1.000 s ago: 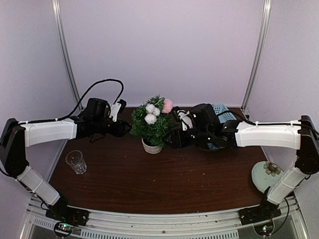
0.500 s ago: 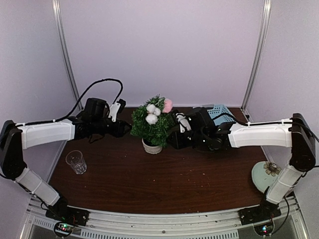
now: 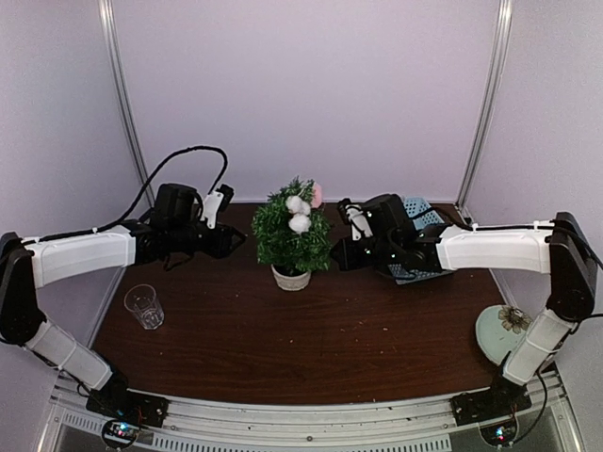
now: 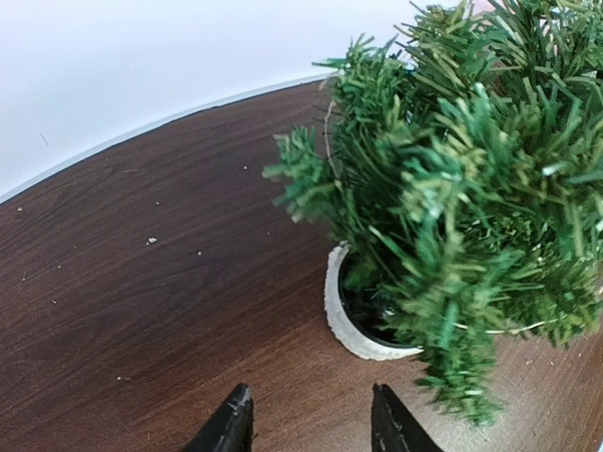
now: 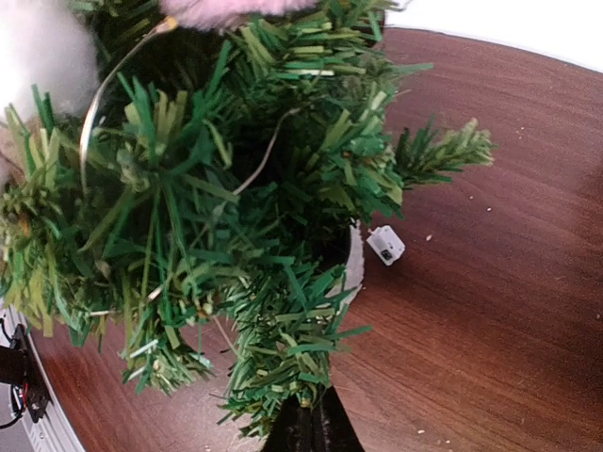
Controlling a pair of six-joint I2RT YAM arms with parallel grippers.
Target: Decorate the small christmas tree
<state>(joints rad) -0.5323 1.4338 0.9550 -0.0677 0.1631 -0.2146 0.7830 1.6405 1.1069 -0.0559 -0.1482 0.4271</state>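
Observation:
The small christmas tree (image 3: 292,240) stands upright in its white pot (image 3: 290,277) at the table's middle back. Three white pompoms (image 3: 300,223) and a pink one (image 3: 317,195) sit in its top. A thin wire (image 5: 94,113) runs through the sprigs, and a little white box (image 5: 386,243) lies by the pot rim (image 5: 353,264). My right gripper (image 3: 337,256) is shut at the tree's right side, its tips (image 5: 311,424) under a low sprig; whether needles are pinched I cannot tell. My left gripper (image 4: 311,419) hangs open and empty, left of the pot (image 4: 344,320).
A light-blue basket (image 3: 419,215) sits behind the right forearm. A clear glass (image 3: 144,306) stands near the left front. A pale plate with a flower (image 3: 499,330) lies at the right edge. White walls close in the back and sides.
The right gripper has shut and drawn back to the right. The tree has shifted slightly right and stands straighter. The left arm has hardly moved.

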